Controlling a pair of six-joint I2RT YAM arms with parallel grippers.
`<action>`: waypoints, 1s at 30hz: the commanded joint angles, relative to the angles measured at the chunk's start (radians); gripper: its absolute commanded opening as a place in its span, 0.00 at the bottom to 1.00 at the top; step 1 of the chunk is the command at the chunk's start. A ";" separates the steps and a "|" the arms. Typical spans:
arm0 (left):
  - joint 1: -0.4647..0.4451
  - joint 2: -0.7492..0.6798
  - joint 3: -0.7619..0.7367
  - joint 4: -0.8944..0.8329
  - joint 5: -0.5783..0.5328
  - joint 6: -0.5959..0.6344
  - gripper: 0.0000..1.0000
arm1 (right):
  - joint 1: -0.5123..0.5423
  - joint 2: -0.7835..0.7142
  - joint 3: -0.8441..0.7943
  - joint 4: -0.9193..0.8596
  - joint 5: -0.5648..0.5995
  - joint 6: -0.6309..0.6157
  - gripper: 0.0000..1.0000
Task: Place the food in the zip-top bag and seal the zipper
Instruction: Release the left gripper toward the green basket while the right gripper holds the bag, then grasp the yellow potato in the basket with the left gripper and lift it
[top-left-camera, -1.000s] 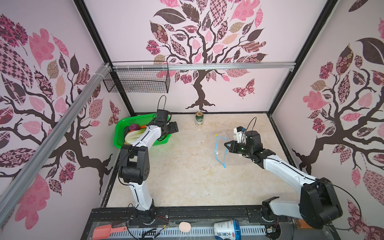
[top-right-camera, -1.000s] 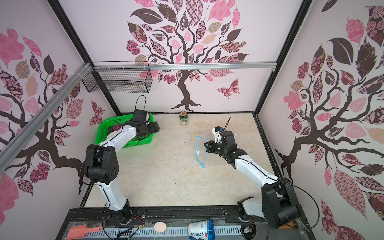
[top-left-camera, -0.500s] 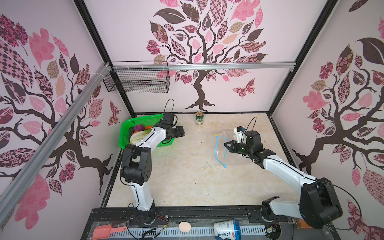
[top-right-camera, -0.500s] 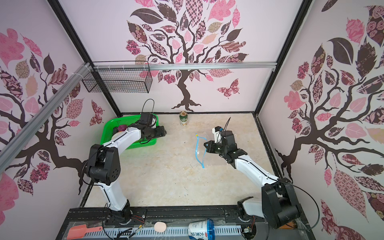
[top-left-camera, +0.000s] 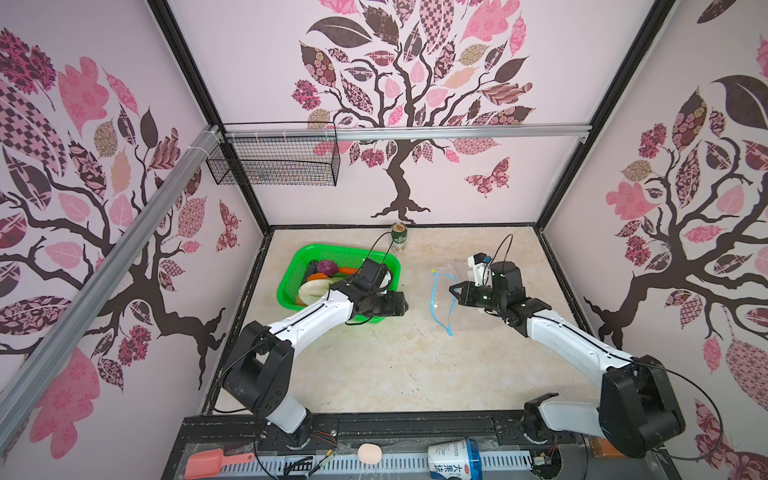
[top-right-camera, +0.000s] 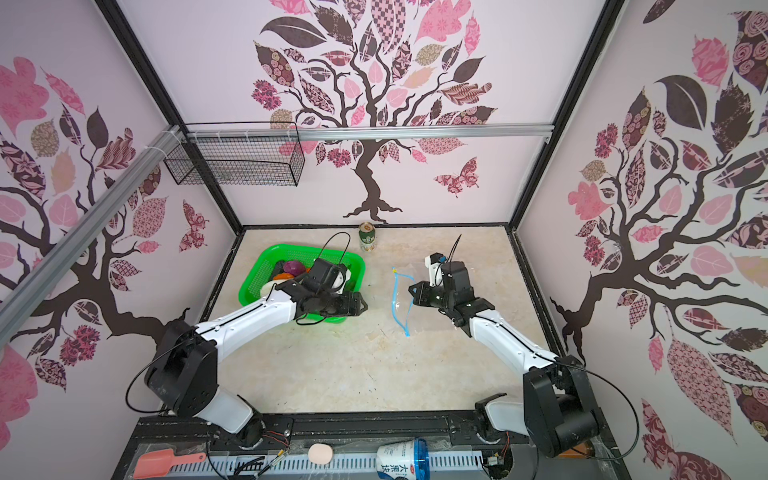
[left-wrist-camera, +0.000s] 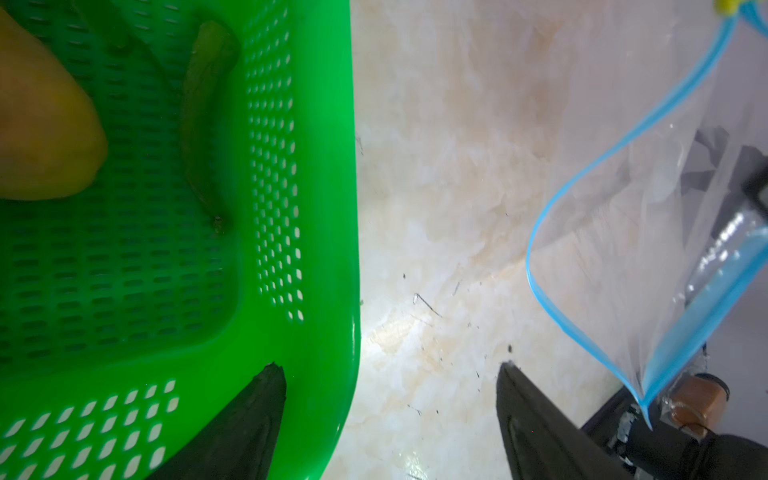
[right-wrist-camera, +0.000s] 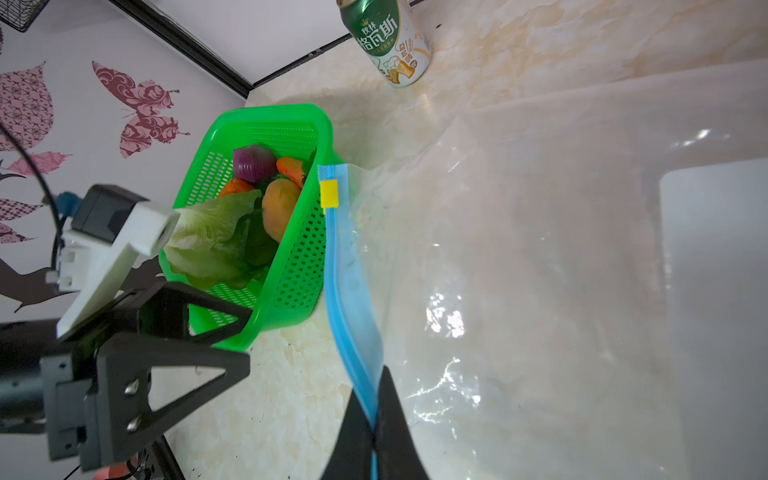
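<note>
The food lies in a green basket (top-left-camera: 300, 257): purple onion (top-left-camera: 327, 267), cabbage (top-left-camera: 312, 291), carrot (top-left-camera: 348, 271); the right wrist view also shows the potato (right-wrist-camera: 280, 208). My left gripper (top-left-camera: 400, 308) (left-wrist-camera: 390, 374) is open astride the basket's near right wall (left-wrist-camera: 324, 208), one finger inside, one over the table. The clear zip-top bag (top-left-camera: 455, 272) lies to the right, with its mouth facing the basket. My right gripper (top-left-camera: 453, 289) (right-wrist-camera: 374, 415) is shut on the blue zipper (top-left-camera: 434, 296) (right-wrist-camera: 345, 257), holding the mouth up. The yellow slider (right-wrist-camera: 328, 193) sits at the zipper's far end.
A green drink can (top-left-camera: 399, 237) stands by the back wall between basket and bag. A black wire basket (top-left-camera: 274, 166) hangs on the back left wall. A narrow strip of marble table (left-wrist-camera: 436, 232) separates the green basket from the bag's mouth.
The green basket has slid right and nearer, toward the bag, together with my left gripper on its wall. The right gripper and bag have stayed in place.
</note>
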 joint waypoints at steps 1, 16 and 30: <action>-0.014 -0.088 -0.085 -0.026 -0.003 -0.066 0.82 | -0.006 -0.021 0.010 -0.015 0.022 -0.013 0.00; 0.173 -0.117 0.121 0.008 -0.197 0.014 0.83 | -0.007 -0.027 0.010 -0.019 0.026 -0.019 0.00; 0.218 0.228 0.331 -0.109 -0.251 0.126 0.78 | -0.007 -0.032 0.004 -0.013 0.036 -0.022 0.00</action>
